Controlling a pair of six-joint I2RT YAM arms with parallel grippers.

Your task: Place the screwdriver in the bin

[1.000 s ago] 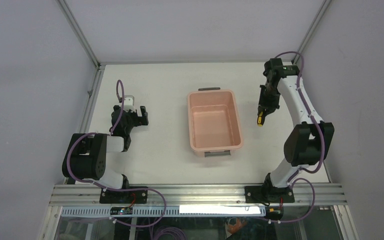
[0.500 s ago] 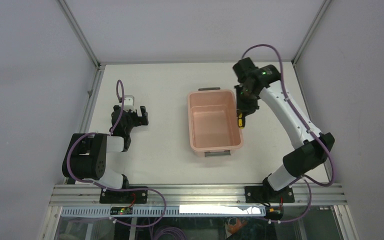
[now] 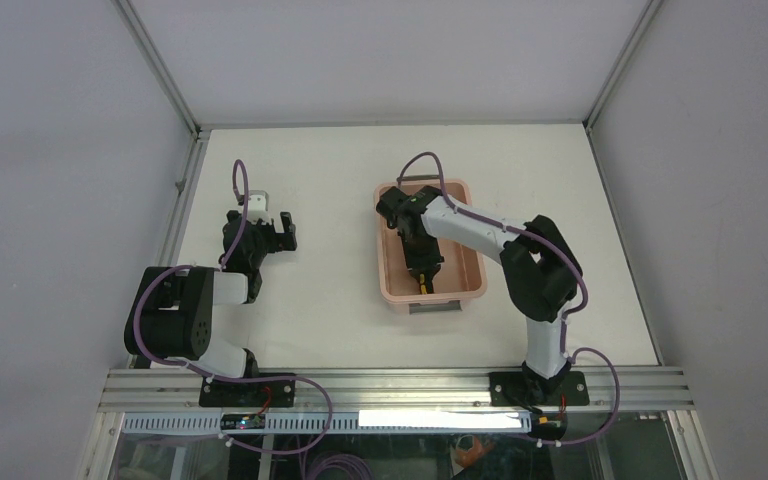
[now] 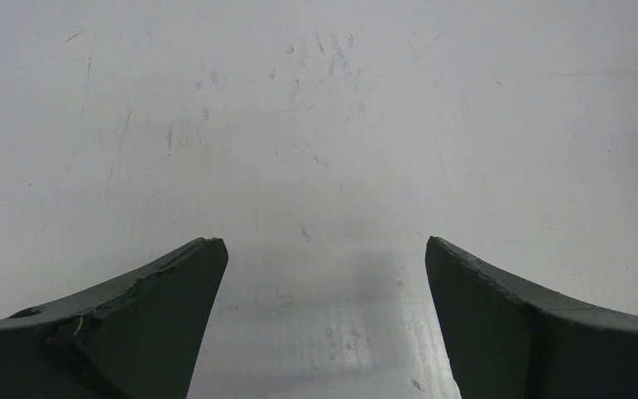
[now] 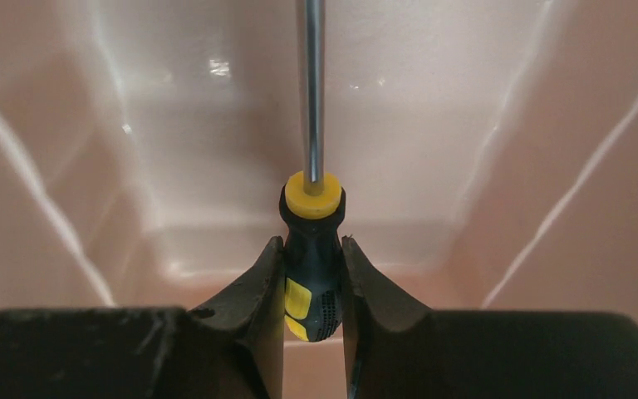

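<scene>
On the white table [image 3: 340, 170] the pink bin [image 3: 388, 292] stands near the middle. The right arm [image 3: 480, 228] reaches across from its base and down into it, while the left arm [image 3: 185, 310] sits folded on its own side, well apart from the bin. The left gripper [image 4: 324, 243] hangs over bare tabletop with its jaws wide apart and nothing between them, so it has no part in the job as things stand. The right gripper [image 5: 311, 243] is inside the tub with pink walls rising around it, its two fingers clamped on the black-and-yellow handle of the screwdriver [image 5: 312, 199], whose thin shaft points away from the wrist toward an end wall. By my reading the pick-up and the carry are done and the tool is already within the bin's walls, though I cannot tell whether it touches the bottom. What is left is small: part the fingers so the screwdriver settles on the bin's floor, then lift the arm clear
</scene>
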